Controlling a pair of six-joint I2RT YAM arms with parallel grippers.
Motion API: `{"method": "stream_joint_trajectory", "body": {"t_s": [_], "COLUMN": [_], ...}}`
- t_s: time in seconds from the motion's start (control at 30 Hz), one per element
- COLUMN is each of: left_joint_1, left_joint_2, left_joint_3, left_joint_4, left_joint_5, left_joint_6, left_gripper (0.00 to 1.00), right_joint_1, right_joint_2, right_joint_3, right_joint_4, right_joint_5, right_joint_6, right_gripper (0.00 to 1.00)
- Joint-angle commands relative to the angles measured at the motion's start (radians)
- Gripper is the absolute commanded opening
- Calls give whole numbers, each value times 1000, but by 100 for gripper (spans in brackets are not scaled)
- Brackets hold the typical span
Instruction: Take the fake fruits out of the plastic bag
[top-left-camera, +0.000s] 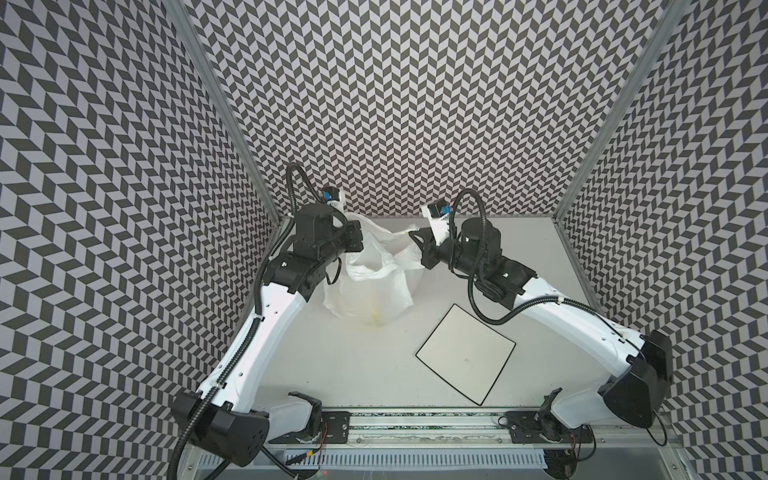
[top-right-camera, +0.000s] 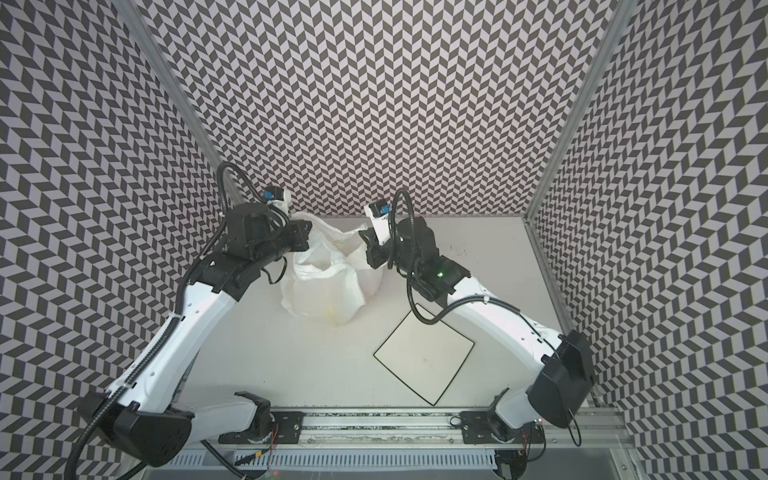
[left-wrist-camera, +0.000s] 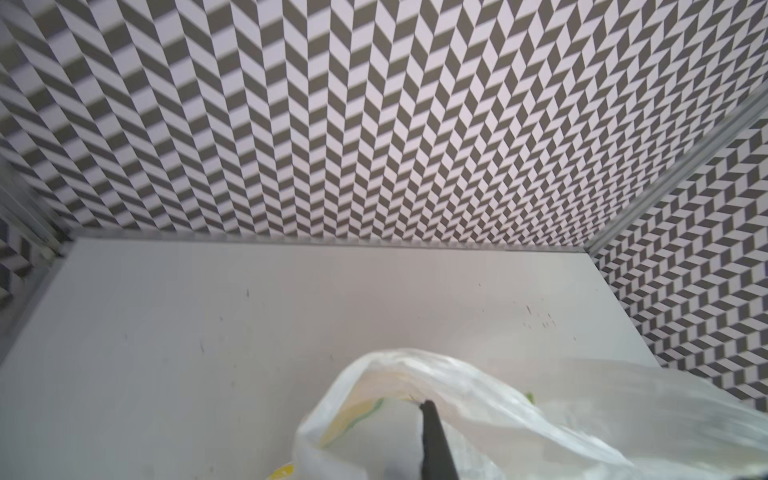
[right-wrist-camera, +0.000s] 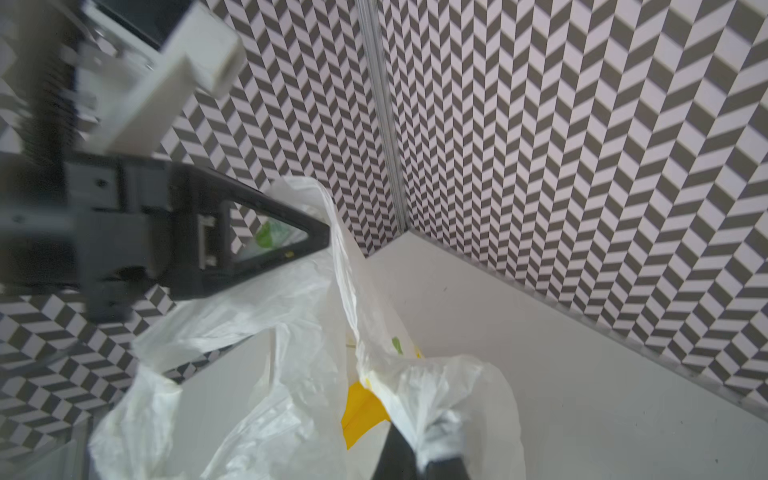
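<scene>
The plastic bag (top-left-camera: 370, 286) (top-right-camera: 324, 286) stands at the back of the table, its mouth stretched between my two grippers. In the left wrist view my left gripper (left-wrist-camera: 423, 406) is shut on the bag's (left-wrist-camera: 478, 399) handle loop. The right wrist view shows that left gripper (right-wrist-camera: 324, 243) pinching the far rim. My right gripper (right-wrist-camera: 424, 455) is shut on a bunched fold of the bag (right-wrist-camera: 291, 332). In both top views the right gripper (top-left-camera: 415, 241) (top-right-camera: 363, 239) holds the bag's right side. A solid yellow patch (right-wrist-camera: 361, 411) shows inside the mouth; otherwise the fake fruits are hidden by the bag.
A flat white square plate with a black rim (top-left-camera: 465, 353) (top-right-camera: 424, 353) lies on the table in front of the bag, to the right. Patterned walls close in the table at the back and both sides. The arm bases sit on a rail along the front edge.
</scene>
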Motion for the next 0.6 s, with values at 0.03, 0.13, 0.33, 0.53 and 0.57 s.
{"method": "stream_joint_trajectory", "body": {"t_s": [0.03,0.13,0.33,0.53,0.57], "left_joint_1": [16,18,17,-39,-69], "left_joint_2": [62,80,0,-145,-152], "left_joint_3": [60,43,-90,-376,-401], "left_joint_4": [106,154,174,155,147], "left_joint_5": [-53,-60,65,247,274], "left_joint_6": [206,245,219,77,62], "left_gripper": [0,0,0,0,0], "right_joint_1": [-38,-68,-127,-149,-149], "right_joint_2": [102,142,103,15,0], "right_joint_3": [84,116,48,-161,-199], "right_joint_4": [57,70,101,87,77], "right_joint_5": [-2,-12,-41,-47,-46], "right_joint_6": [36,78,108,103,105], "right_gripper": [4,1,1,1,2]}}
